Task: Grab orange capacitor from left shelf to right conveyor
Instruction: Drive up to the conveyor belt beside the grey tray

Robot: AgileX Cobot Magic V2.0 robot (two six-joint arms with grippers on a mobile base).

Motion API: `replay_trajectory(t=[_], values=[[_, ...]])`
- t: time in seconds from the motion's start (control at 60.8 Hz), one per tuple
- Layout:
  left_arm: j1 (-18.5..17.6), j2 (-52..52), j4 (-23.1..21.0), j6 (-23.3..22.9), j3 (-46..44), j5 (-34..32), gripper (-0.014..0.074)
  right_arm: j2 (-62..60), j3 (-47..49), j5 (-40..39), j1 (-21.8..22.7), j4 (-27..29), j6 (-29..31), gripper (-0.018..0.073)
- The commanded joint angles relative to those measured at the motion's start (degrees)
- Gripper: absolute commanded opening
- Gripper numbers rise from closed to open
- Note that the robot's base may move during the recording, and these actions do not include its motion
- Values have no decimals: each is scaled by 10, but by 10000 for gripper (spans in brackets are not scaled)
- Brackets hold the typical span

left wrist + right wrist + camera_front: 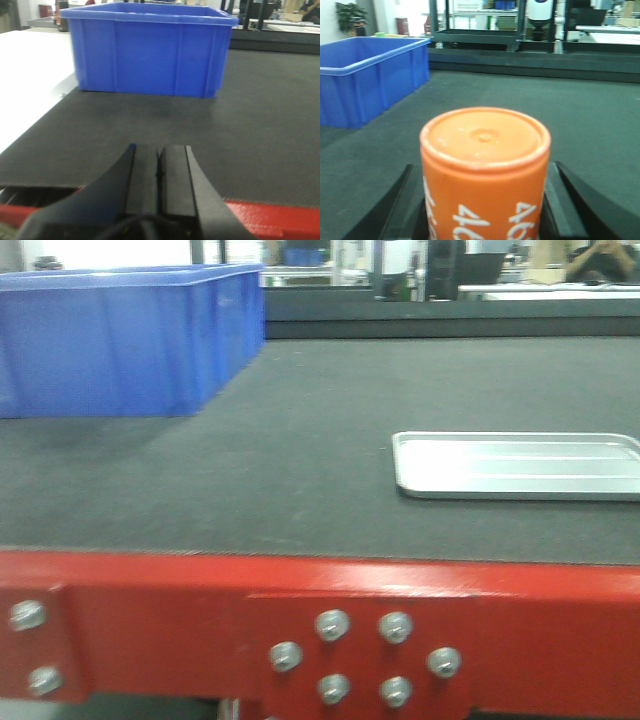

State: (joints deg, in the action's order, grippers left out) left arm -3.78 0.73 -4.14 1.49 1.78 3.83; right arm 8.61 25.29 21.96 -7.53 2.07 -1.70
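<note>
Capacitor (pixel 485 165): smooth orange flat-topped cylinder

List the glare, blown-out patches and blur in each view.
Front view: soft overall, silver tray glaring almost white, pale sheen on the conveyor's red frame. Left wrist view: blown-out white surface left of the belt, left gripper near-black. Right wrist view: orange capacitor slightly soft, background overexposed.

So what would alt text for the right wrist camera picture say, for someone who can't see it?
An orange capacitor with white digits stands upright between the black fingers of the right tool, filling the foreground. Behind it lie the dark conveyor belt and, at left, a blue bin.
</note>
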Motion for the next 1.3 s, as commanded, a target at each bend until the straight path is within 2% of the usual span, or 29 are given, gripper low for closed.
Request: replay_trajectory(t=[0.0, 0.987, 1.152, 1.284], values=[[0, 7, -1, -1, -3, -52, -127, 7, 17, -51, 4, -3, 3, 154], [0, 7, -1, -1, -3, -52, -127, 7, 17, -48, 4, -3, 3, 154], [0, 7, -1, -1, -3, -52, -127, 39, 20, -92, 4, -3, 3, 154], [0, 7, -1, -1, -3, -52, -127, 125, 39, -151, 3, -3, 3, 154]])
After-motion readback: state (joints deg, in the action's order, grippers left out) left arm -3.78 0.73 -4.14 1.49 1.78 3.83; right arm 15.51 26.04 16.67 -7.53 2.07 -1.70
